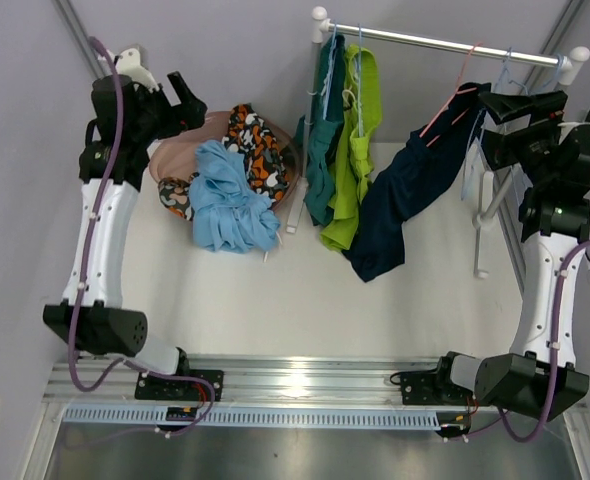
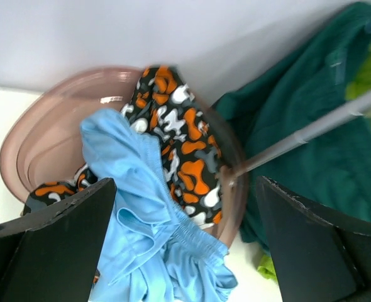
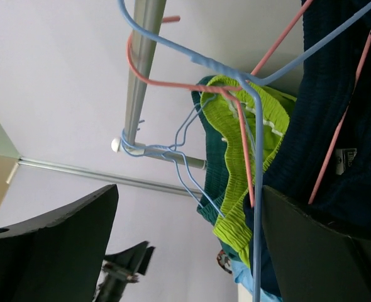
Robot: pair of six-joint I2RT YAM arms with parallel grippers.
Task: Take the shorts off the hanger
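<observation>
Hanging from the metal rail [image 1: 445,42] at the far side of the surface [image 1: 305,290] are three pairs of shorts. The teal shorts [image 1: 320,160] are at the left, the lime green shorts [image 1: 357,150] just beside them. The navy shorts [image 1: 410,195] are further right, draped crookedly on a pink hanger [image 1: 447,105]. The other two pairs are already off the rail. The light blue shorts [image 1: 230,205] and the patterned shorts [image 1: 260,145] lie heaped together in a brownish transparent bowl [image 2: 47,119] at the left. The blue pair is on top and spills over the near rim onto the surface. The left claw [image 2: 187,182] hovers above this bowl with its fingers spread wide, and they grip nothing. The right claw [image 3: 190,189] is raised near the right end of the rail, beside the navy shorts. It is also spread wide and holds nothing. From the right wrist, a light blue hanger [image 3: 192,56] crosses in front of the green and navy fabric.
</observation>
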